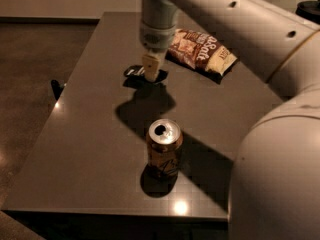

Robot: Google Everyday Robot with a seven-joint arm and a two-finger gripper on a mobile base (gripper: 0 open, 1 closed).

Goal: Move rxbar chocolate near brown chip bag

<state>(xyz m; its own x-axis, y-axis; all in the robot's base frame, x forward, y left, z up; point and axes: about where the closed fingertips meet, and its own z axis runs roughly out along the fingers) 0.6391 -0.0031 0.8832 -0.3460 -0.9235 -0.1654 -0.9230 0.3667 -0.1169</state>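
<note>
The rxbar chocolate point(134, 71) is a small flat black bar, low over the table left of the middle at the back. My gripper point(151, 68) comes straight down on the bar's middle and is shut on it; the bar sticks out to the left of the fingers point(149, 64). The brown chip bag point(202, 49) lies flat just to the right and a little behind the gripper, about a hand's width from the bar. My arm crosses the upper right of the view and hides part of the table behind it.
A brown-gold drink can point(164, 148) stands upright and opened at the front middle of the dark table point(75, 149). A dark jar point(309, 8) shows at the top right edge. A small dark object point(56, 88) sits by the table's left edge.
</note>
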